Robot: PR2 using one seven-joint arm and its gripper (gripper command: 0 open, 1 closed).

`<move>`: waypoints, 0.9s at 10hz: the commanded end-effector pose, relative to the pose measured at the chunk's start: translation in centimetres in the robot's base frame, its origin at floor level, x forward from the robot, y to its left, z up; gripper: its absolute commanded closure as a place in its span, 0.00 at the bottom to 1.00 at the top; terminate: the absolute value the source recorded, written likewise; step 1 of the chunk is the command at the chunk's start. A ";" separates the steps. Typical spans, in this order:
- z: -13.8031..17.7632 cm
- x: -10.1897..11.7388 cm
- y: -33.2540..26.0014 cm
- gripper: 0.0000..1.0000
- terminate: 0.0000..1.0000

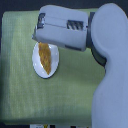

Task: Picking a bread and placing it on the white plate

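A long golden-orange bread (46, 60) lies on the round white plate (37, 62) at the exterior view's left of centre. Its upper end disappears under my grey and white gripper housing (60, 30), which hangs directly over the top of the plate. The fingertips are hidden beneath that housing, so the frame does not show whether they are open or shut, or whether they touch the bread. The lower, tapered end of the bread rests near the plate's lower rim.
The plate sits on a light green cloth (20, 95) covering the table. My large white arm (112, 75) fills the exterior view's right side. A dark strip runs along the cloth's left and bottom edges.
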 end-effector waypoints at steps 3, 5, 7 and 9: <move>11.7 5.2 -10.7 0.00 0.00; 13.2 5.2 -14.4 0.00 0.00; 13.4 3.8 -19.9 0.00 0.00; 13.1 2.2 -24.7 0.00 0.00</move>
